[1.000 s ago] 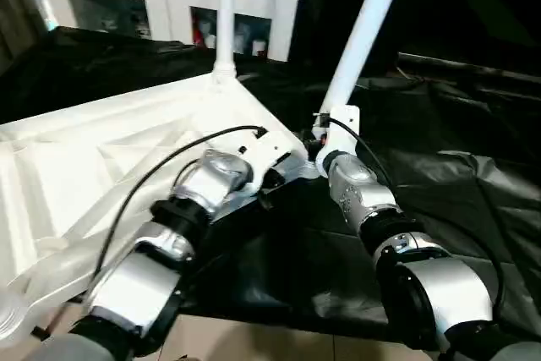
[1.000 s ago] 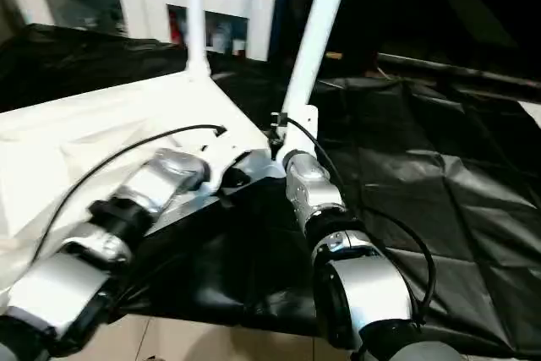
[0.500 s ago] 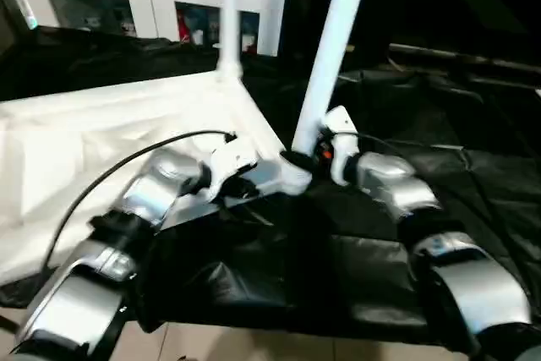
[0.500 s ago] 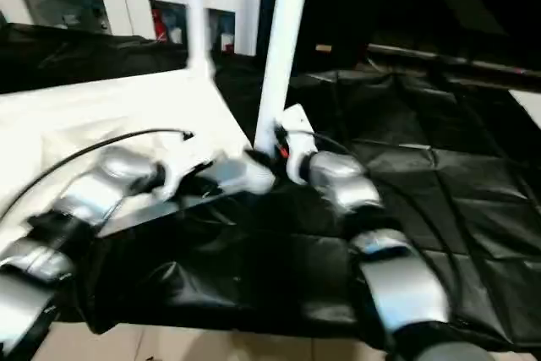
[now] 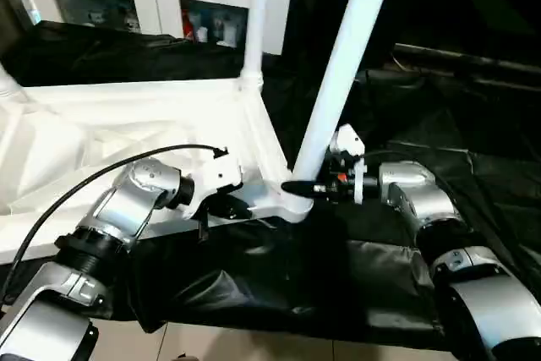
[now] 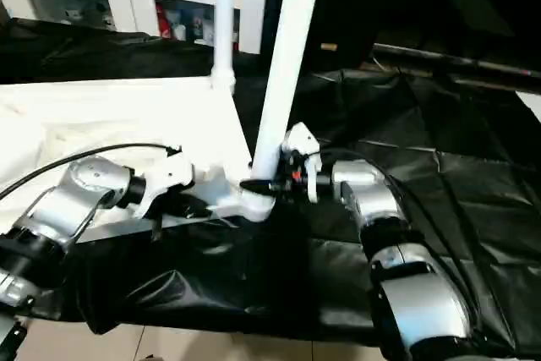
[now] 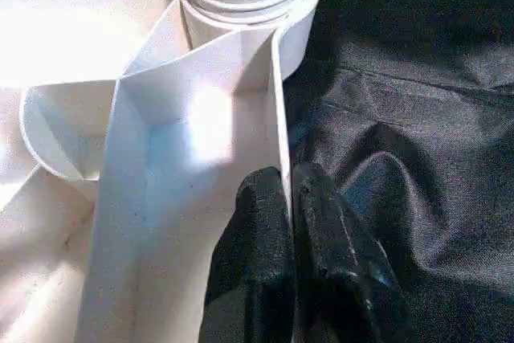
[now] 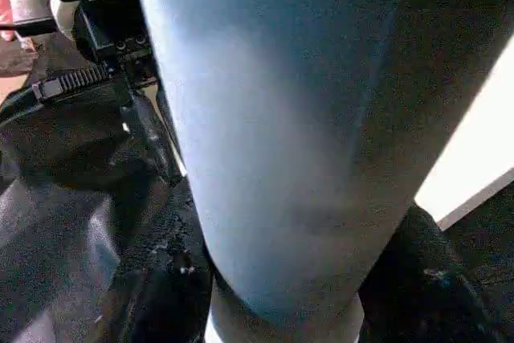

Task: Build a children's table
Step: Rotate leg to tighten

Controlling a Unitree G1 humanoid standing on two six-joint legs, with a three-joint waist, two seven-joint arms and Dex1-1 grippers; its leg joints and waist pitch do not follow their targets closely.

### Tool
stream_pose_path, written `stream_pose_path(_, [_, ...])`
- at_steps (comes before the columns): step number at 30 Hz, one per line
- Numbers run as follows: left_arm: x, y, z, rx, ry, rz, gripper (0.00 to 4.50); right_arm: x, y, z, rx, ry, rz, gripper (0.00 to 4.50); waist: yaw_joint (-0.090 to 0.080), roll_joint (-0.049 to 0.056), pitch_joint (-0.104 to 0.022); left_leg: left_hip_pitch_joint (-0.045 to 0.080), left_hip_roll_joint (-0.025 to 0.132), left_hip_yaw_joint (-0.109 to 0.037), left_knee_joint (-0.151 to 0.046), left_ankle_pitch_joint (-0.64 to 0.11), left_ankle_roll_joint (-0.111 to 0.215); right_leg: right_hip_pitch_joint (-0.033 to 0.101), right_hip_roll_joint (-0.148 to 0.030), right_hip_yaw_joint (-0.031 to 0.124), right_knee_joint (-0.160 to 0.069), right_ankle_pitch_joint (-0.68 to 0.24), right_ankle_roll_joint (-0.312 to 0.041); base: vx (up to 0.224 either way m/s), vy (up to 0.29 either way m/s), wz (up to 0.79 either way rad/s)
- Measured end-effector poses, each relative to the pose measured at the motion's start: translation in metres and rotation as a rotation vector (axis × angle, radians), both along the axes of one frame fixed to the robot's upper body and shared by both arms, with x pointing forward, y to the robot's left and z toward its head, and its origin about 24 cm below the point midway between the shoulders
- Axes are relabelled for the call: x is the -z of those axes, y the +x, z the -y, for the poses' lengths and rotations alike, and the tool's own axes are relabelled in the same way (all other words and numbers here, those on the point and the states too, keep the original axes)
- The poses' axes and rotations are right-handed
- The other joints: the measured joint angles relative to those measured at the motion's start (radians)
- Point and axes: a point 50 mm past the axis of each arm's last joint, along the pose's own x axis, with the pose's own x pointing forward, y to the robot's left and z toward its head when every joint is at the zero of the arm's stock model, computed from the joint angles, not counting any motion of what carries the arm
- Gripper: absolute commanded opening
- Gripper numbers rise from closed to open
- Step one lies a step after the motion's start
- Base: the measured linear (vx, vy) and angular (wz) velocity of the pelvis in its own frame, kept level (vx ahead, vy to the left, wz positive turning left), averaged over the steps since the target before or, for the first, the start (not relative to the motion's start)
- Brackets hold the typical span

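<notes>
One tabletop (image 5: 101,137) lies underside up on black sheeting (image 5: 473,166). Two legs stand in corner sockets: the far leg (image 5: 255,14) and the near leg (image 5: 342,57); a third possibly shows at far left. Right gripper (image 8: 273,279) clasps the near leg's base. Left gripper (image 7: 291,222) pinches the top's rim.

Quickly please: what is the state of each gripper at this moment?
Left gripper: shut on the table top's rim.
Right gripper: shut on the near leg, low down by the corner socket.

One tabletop (image 5: 127,124), three legs (image 5: 342,65), two pincers (image 5: 308,188).
</notes>
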Motion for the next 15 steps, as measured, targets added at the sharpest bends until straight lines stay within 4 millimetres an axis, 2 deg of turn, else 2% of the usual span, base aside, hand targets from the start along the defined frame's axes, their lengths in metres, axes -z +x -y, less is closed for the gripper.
stream_pose_path(4, [0.001,0.003,0.002,-0.017,-0.003,-0.007,0.0,0.0,0.003,-0.002,0.049,0.009,0.01,1.91,0.0,0.0,0.0,0.0,0.0,0.0,0.001,0.0,-0.002,0.001,0.0,0.0,0.002,0.0,0.0,0.0,0.0,0.0])
stream_pose_path(7, [0.002,0.017,0.009,-0.138,0.025,0.03,0.0,0.004,0.013,-0.008,0.287,0.023,0.004,1.91,0.0,-0.001,0.003,0.006,0.001,-0.001,0.0,0.002,-0.006,0.002,0.0,0.001,0.004,0.004,-0.001,0.0,0.0,0.0])
stream_pose_path(9, [0.003,0.022,0.015,-0.184,0.026,0.047,0.0,0.005,0.018,-0.009,0.383,0.018,0.0,1.91,0.0,-0.003,0.007,0.008,0.001,0.0,-0.001,0.002,-0.006,0.002,-0.001,0.002,0.004,0.007,-0.001,0.0,0.0,0.0])
stream_pose_path(11, [0.007,0.03,0.027,-0.27,0.015,0.05,0.0,0.007,0.024,-0.01,0.551,0.023,-0.017,1.91,0.0,-0.005,0.009,0.01,0.001,0.0,-0.002,0.003,-0.007,0.002,-0.001,0.002,0.004,0.009,-0.002,0.0,0.0,0.0])
stream_pose_path(15, [0.012,0.042,0.057,-0.398,0.006,0.057,0.0,0.01,0.035,-0.019,0.898,0.013,-0.074,1.91,0.004,-0.001,0.011,0.012,-0.001,0.0,-0.003,0.003,-0.008,0.002,-0.001,0.004,0.003,0.013,0.0,0.0,0.0,0.0])
